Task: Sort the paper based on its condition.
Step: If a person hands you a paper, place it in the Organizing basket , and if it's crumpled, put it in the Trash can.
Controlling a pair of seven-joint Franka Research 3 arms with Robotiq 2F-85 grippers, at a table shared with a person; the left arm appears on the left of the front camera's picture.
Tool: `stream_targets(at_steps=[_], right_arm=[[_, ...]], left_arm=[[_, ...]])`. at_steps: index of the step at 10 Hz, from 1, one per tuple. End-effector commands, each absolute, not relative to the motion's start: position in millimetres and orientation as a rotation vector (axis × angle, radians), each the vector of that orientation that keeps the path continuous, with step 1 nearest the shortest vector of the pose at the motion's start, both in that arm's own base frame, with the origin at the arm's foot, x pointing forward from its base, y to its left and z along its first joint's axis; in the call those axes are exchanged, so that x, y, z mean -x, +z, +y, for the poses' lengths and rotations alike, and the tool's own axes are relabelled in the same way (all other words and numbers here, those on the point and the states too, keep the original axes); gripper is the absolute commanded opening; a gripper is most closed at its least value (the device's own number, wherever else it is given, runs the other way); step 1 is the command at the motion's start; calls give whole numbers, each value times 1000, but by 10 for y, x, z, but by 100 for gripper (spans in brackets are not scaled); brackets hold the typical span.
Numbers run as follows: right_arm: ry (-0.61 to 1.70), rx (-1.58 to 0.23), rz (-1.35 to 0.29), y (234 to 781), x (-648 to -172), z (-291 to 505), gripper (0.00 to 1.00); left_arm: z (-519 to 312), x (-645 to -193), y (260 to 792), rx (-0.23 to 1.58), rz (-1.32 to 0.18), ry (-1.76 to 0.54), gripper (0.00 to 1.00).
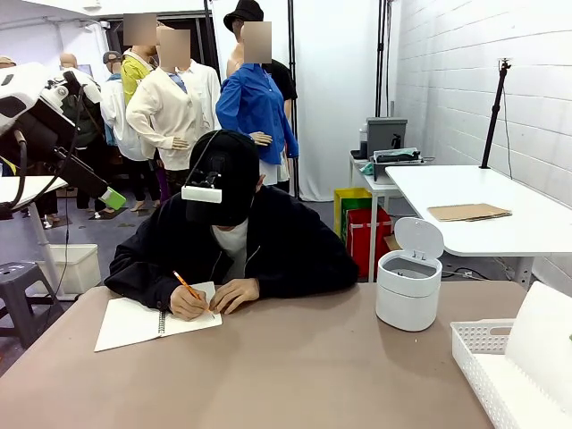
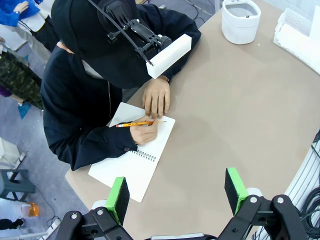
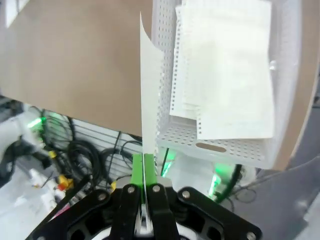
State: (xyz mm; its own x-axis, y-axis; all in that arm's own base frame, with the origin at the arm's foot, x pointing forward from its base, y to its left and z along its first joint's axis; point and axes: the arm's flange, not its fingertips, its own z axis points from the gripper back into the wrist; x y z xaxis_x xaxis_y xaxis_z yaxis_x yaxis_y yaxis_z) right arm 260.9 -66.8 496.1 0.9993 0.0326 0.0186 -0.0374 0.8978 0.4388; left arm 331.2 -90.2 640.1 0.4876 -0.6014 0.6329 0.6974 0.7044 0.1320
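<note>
Closest to us, our right claw [image 3: 144,165] has its green pads [image 3: 137,170] pressed flat together on the bottom edge of a thin white sheet of paper [image 3: 150,95], which stands up edge-on from the fingers, smooth and slightly curved. Just beyond it sits a white plastic basket [image 3: 220,147] with perforated walls and a slot handle, holding a loose stack of more sheets [image 3: 230,65], their ragged punched edges showing along one side. In the front view the held sheet [image 1: 547,344] rises at the right edge, over the same basket [image 1: 478,357] at the table's near right corner. Our left claw [image 2: 177,192] hangs wide apart with nothing between its green pads [image 2: 118,196], high above the table's left side. Below it a person in a black top and black cap leans over a spiral-bound notebook [image 2: 135,165], one hand [image 2: 145,132] writing with an orange pencil [image 2: 134,124], the other hand [image 2: 156,96] flat on the page. A small round white bin [image 1: 408,286] with its lid flipped up stands toward the right, well apart from the notebook. We see that the table [image 1: 295,366] is matte, plain and brownish-grey. Behind it stand a white brick wall, a white table [image 1: 500,201] bearing a brown cardboard sheet [image 1: 468,212], and coloured crates on the floor.
</note>
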Motion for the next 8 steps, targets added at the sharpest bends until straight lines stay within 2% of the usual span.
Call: stream_targets(at_steps=[1,4,8], right_arm=[[10,-477,29,4652,-2684,-443,0],[-25,-463,55,4278,-2806,-250,0],[-107,-412,-82,3929,-2881,-181,0]], left_arm=[[-900,-3302,6395,140,-701,-789,100],[-900,-3302,6395,140,-701,-789,100],[-900,-3302,6395,140,-701,-789,100]])
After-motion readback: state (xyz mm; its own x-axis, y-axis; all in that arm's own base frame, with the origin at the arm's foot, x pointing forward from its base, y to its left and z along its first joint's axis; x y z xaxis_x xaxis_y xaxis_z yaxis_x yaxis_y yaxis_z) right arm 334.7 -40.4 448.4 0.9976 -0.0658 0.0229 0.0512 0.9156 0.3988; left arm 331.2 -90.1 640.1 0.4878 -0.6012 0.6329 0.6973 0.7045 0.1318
